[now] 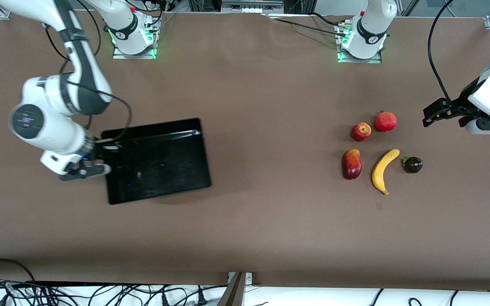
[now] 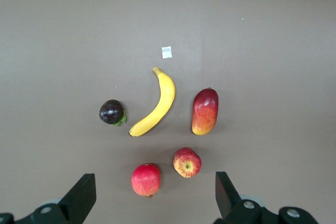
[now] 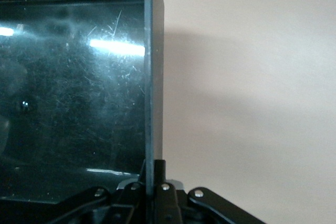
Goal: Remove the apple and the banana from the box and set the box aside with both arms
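Observation:
The black box (image 1: 160, 161) is held up over the table toward the right arm's end. My right gripper (image 1: 99, 149) is shut on the box's end wall; in the right wrist view the thin wall (image 3: 154, 77) runs straight into the closed gripper (image 3: 155, 184). The yellow banana (image 1: 384, 170) and the small red apple (image 1: 360, 131) lie toward the left arm's end. My left gripper (image 1: 434, 114) is open and empty, up over the table beside the fruits. Its wrist view looks down on the banana (image 2: 157, 103) and apple (image 2: 187, 162), with the gripper (image 2: 152, 200) wide open.
Other fruits lie with them: a round red pomegranate (image 1: 386, 121) beside the apple, a red-yellow mango (image 1: 352, 164) and a dark purple mangosteen (image 1: 413, 164) either side of the banana. A small tag (image 2: 166, 52) lies near the banana's tip. Brown tabletop separates box and fruits.

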Robot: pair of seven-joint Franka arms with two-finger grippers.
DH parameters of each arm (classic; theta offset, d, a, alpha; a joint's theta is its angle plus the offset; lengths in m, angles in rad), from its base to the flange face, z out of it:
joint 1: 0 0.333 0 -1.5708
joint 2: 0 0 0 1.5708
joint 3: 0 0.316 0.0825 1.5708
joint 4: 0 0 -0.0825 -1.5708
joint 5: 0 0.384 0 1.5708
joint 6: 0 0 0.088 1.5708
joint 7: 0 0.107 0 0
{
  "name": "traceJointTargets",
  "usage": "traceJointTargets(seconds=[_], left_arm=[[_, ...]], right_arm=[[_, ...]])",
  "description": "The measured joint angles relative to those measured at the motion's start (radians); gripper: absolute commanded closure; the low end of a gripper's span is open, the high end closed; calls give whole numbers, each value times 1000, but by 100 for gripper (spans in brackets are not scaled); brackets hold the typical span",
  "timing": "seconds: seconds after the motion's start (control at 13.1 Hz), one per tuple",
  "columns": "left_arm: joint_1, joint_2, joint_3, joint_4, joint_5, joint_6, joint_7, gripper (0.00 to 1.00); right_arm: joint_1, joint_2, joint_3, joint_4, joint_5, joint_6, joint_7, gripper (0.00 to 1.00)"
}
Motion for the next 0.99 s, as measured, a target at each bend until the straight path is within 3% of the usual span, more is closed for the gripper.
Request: traceJointTargets(seconds=[0.23, 0.38, 0.99], left_arm=[[-1, 0, 0, 0, 0, 0, 0, 0], [-1, 0, 0, 0, 0, 0, -1, 0], [-10, 0, -1, 0, 0, -9, -1, 0]], right_arm=[[-7, -6, -96, -196, 14, 265, -123, 100], [-11, 13, -107, -285, 85, 365, -147, 100], [-24, 24, -109, -301, 134, 384, -146, 100]])
